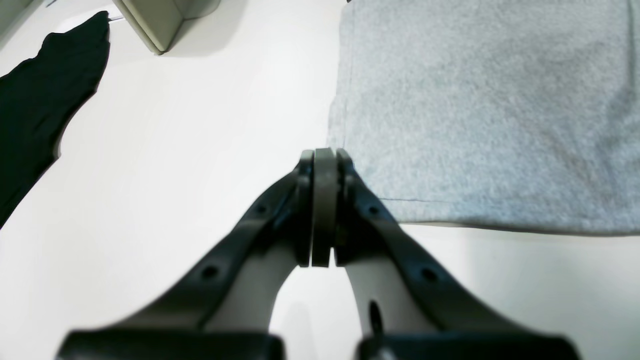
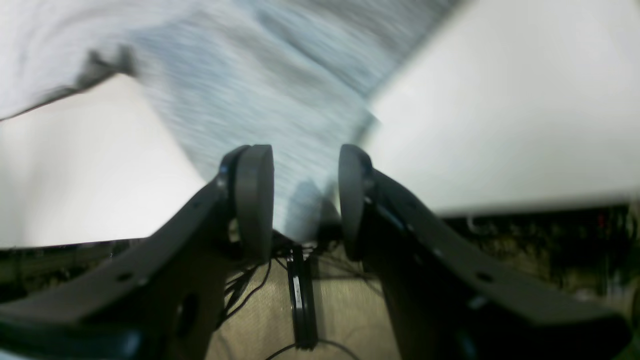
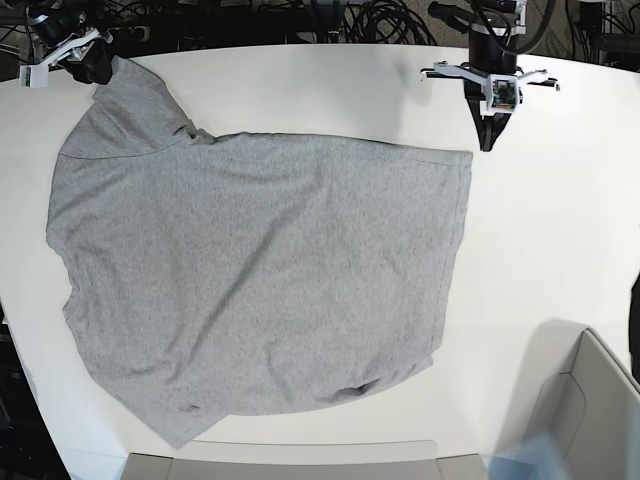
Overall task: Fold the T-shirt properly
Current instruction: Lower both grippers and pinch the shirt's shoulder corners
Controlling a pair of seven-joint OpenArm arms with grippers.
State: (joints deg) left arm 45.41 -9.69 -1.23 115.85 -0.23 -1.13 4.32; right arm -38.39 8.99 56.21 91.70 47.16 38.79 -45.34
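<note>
The heather-grey T-shirt [image 3: 260,280] lies spread flat on the white table [image 3: 560,230], plain side up; no lettering shows. My left gripper [image 3: 487,145] is at the far right, just beside the shirt's far right corner. In the left wrist view it [image 1: 325,157] is shut with nothing seen between the pads, its tip next to the shirt's [image 1: 480,110] hemmed corner. My right gripper [image 3: 98,68] is at the far left sleeve. In the blurred right wrist view its jaws [image 2: 305,200] stand apart, with grey shirt cloth [image 2: 260,100] running between them.
A black cloth [image 1: 45,100] and a beige box corner [image 1: 155,25] lie on the table away from the shirt. Beige bins stand at the near right [image 3: 590,400] and the near edge [image 3: 280,465]. Cables [image 3: 380,20] hang beyond the far edge.
</note>
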